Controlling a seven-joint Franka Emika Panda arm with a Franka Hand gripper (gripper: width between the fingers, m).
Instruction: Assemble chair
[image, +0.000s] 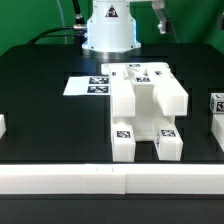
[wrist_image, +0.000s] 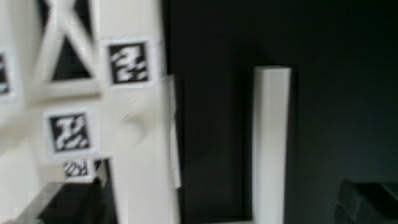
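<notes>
Black table (image: 40, 120) bears the part-built chair (image: 145, 110), tags (image: 123, 133) facing up, probably for tracking; it lies off to the side of the end effector (wrist_image: 214, 208), whose jaws stand released and empty; your wrist view shows those tags close up; only the exterior view shows the whole layout.

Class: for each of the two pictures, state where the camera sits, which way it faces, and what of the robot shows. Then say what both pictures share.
Exterior view: off the arm, raised at the table's near edge, looking across it at the chair, the marker board and the robot's base behind; only the base, a bit of arm and the gripper's fingers show.
Wrist view: on the wrist, close up on the chair; both gripper fingers show at the bottom corners.
Shared: the chair's tagged white parts.
</notes>
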